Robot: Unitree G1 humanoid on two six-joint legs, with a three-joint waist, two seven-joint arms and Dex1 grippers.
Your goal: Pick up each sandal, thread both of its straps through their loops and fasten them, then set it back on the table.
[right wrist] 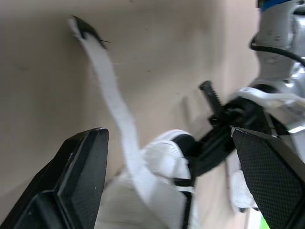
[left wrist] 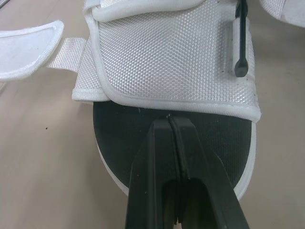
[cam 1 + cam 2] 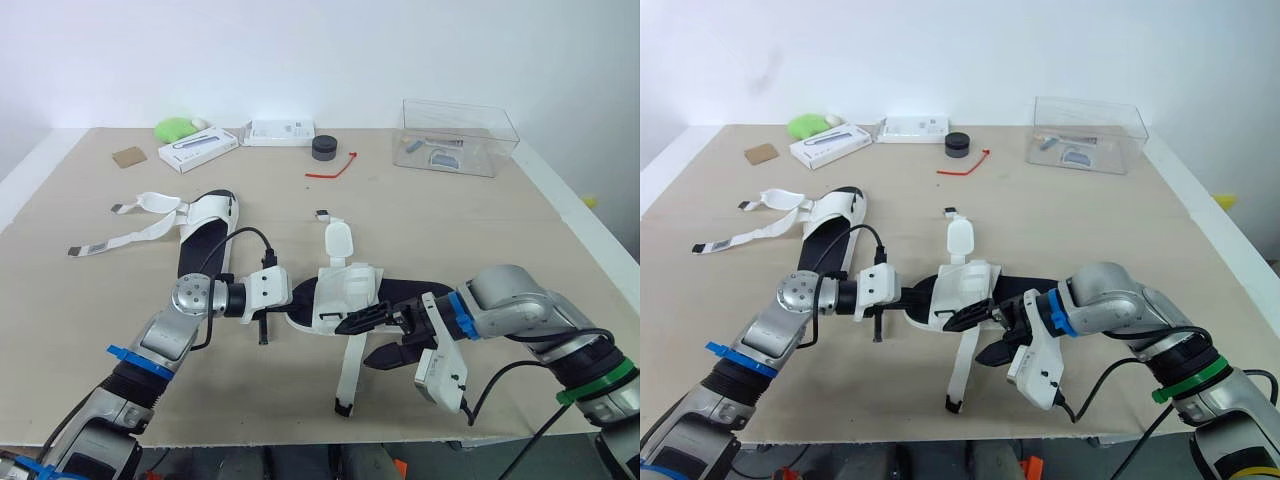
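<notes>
Two jobs: we pin sandal (image 3: 345,288) with left gripper (image 2: 169,125), fingers together; wide-open right gripper (image 3: 383,338) closes on dangling strap (image 3: 350,375).

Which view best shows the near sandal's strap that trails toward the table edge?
Left eye view: the strap runs unbroken from the near sandal to its dark tip. Right eye matches; right wrist view catches it obliquely.

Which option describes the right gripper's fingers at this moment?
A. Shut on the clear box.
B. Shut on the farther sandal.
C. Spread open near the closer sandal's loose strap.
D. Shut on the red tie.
C: the right gripper has its two fingers wide apart with nothing clamped between them, beside the loose white strap of the closer sandal.
</notes>
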